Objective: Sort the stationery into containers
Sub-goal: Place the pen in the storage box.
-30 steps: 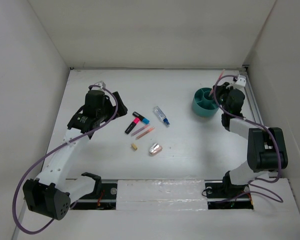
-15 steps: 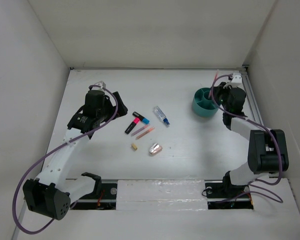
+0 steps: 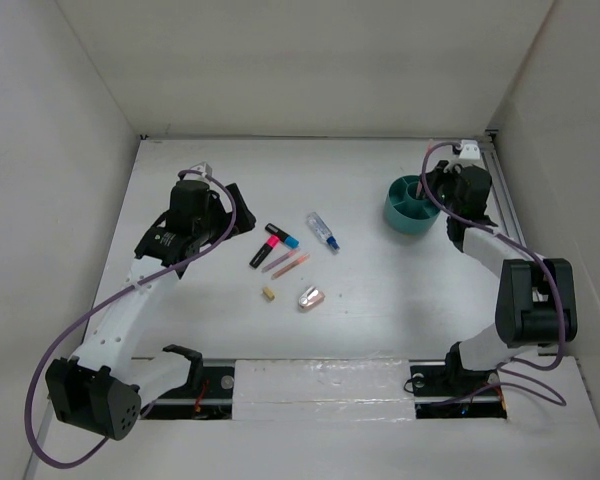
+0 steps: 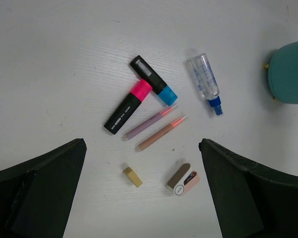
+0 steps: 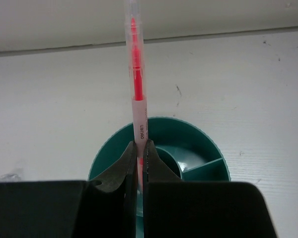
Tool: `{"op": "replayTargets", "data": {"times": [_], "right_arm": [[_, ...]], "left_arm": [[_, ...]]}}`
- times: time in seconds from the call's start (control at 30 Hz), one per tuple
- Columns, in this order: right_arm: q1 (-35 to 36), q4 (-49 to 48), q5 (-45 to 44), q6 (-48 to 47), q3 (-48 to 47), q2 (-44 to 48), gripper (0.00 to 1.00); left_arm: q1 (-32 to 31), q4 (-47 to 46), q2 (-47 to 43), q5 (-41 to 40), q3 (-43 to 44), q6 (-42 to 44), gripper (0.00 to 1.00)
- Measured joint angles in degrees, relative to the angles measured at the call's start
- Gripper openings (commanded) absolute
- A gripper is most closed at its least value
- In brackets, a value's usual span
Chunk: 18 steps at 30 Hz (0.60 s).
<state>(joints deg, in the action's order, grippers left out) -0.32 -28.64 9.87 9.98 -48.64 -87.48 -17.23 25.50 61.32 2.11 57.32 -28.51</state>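
In the top view, the left gripper hung left of centre, jaws spread wide and empty. At mid-frame on the table lay a pink-capped marker meeting a blue-capped marker. Two pens lay side by side below them, and lower still a block and an oval piece. The tube lay right of the markers. At upper right, the right gripper clamped a pink pen over the bowl; which compartment was unclear.
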Motion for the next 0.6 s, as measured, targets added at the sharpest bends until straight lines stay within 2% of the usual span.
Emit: {"op": "replayTargets", "data": {"times": [0.43,0.6], "right_arm": [[0.0,6.2,-1.1,-0.1,-2.1,-0.3,0.00],[0.0,7.6,-1.5,-0.2,-2.2,-0.3,0.10]], "left_arm": [[0.0,-0.2,0.6,0.5,-0.1,0.2,0.99],[0.0,-0.3,0.9,0.7,-0.1,0.2,0.99]]}}
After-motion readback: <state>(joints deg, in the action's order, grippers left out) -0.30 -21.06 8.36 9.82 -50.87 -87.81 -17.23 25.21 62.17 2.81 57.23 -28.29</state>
